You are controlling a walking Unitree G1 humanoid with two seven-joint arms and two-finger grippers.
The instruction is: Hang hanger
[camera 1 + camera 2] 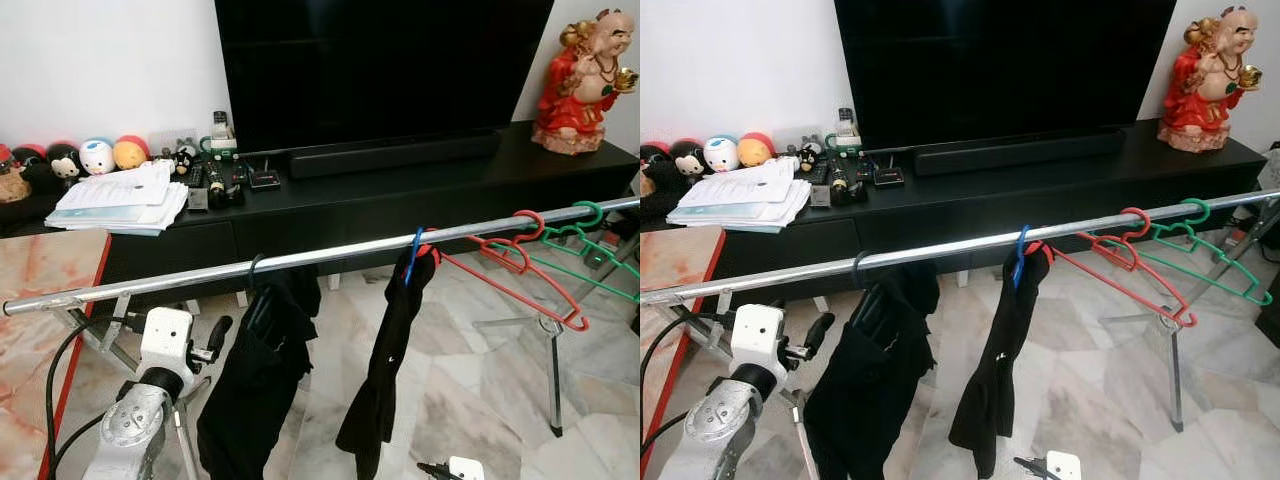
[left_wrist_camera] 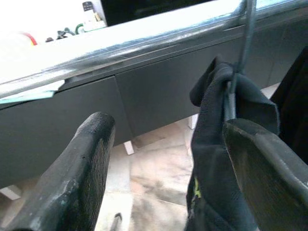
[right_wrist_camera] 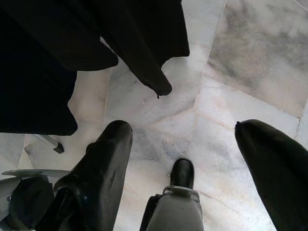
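Note:
A silver rail (image 1: 330, 255) runs across the view on folding legs. On it hang a dark hanger (image 1: 253, 268) carrying a black garment (image 1: 255, 380), a blue hanger (image 1: 412, 248) with another black garment (image 1: 385, 370), two red hangers (image 1: 520, 265) and a green hanger (image 1: 590, 240). My left gripper (image 2: 166, 144) is open just below the rail, right beside the dark hanger's wire (image 2: 233, 91) and its garment. One finger (image 2: 255, 173) is near the cloth. My right gripper (image 3: 187, 154) hangs low and open, pointing at the floor.
A black TV console (image 1: 400, 195) stands behind the rail with a TV, a stack of papers (image 1: 125, 200), plush toys (image 1: 98, 155) and a red figurine (image 1: 585, 80). A marble table with a red edge (image 1: 50, 290) is at left. The rack leg (image 1: 553, 380) stands at right.

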